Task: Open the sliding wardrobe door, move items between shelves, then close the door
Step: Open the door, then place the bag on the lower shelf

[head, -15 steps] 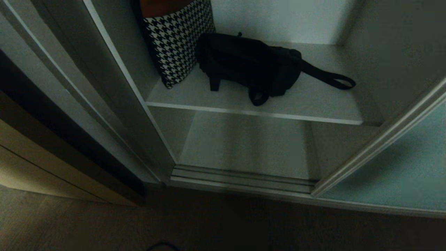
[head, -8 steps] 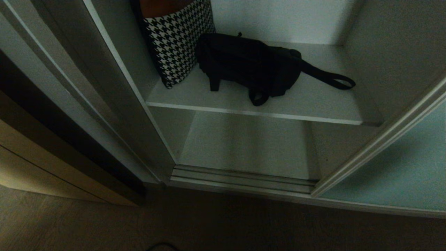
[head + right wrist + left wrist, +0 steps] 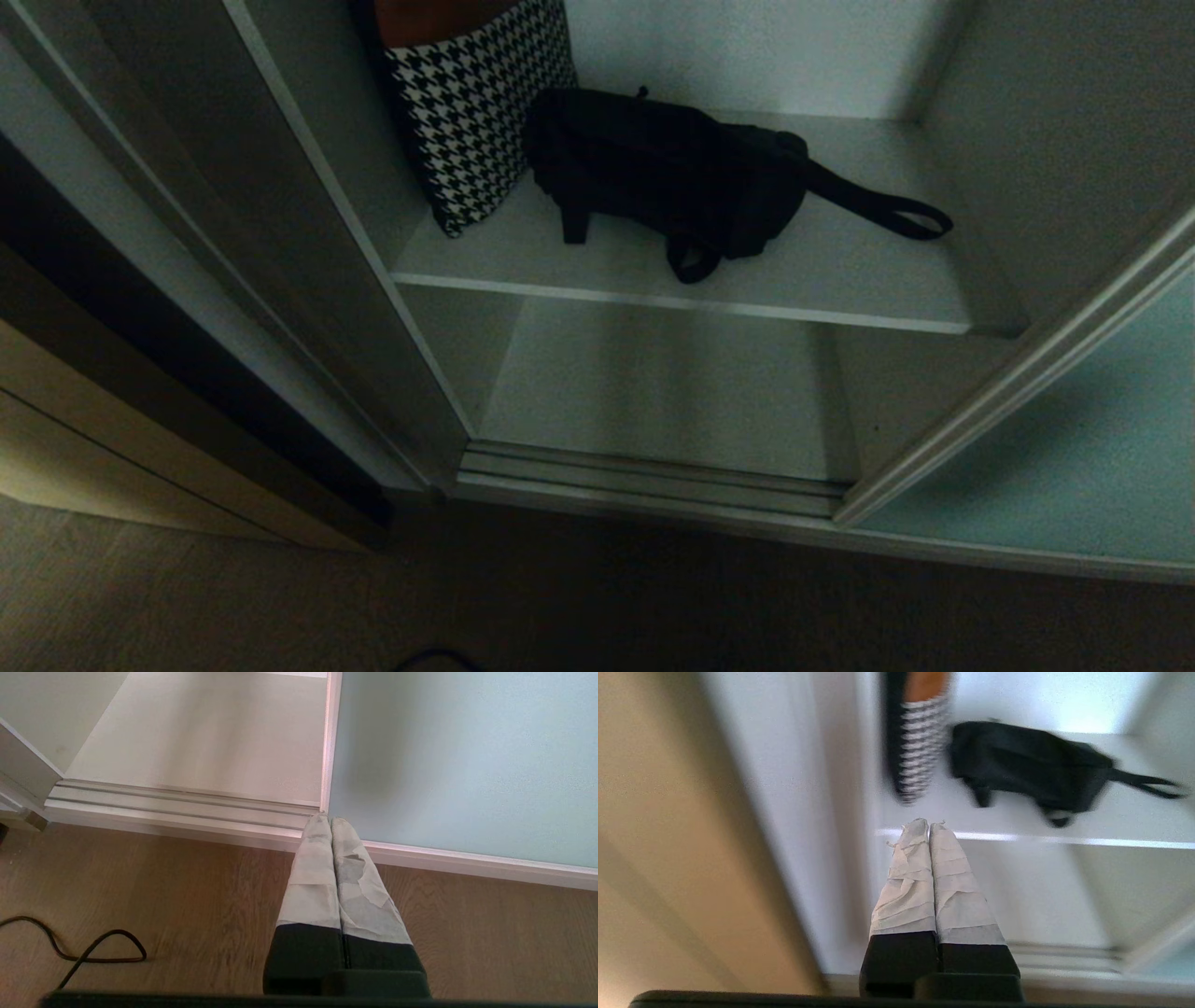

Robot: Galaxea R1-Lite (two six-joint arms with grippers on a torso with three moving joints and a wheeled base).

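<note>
The frosted teal sliding wardrobe door [image 3: 1074, 439] [image 3: 467, 760] stands slid to the right, so the wardrobe is open. A black fabric bag [image 3: 667, 177] [image 3: 1027, 765] lies on the pale shelf [image 3: 822, 271] [image 3: 1111, 821], its strap loop [image 3: 887, 215] trailing right. A houndstooth bag [image 3: 471, 112] [image 3: 917, 746] leans beside it on the left. Below is a bare lower shelf [image 3: 653, 383]. Neither gripper shows in the head view. My left gripper [image 3: 928, 823] is shut and empty, pointing toward the shelf's front edge, short of it. My right gripper [image 3: 331, 820] is shut and empty, low over the floor by the door's bottom corner.
The silver floor track [image 3: 644, 481] [image 3: 177, 807] runs along the wardrobe's bottom. A beige wooden cabinet front [image 3: 103, 448] stands to the left. Wooden floor [image 3: 163, 896] lies in front, with a black cable [image 3: 93, 947] on it.
Nothing has moved in the head view; bags, shelves and door stay as they were.
</note>
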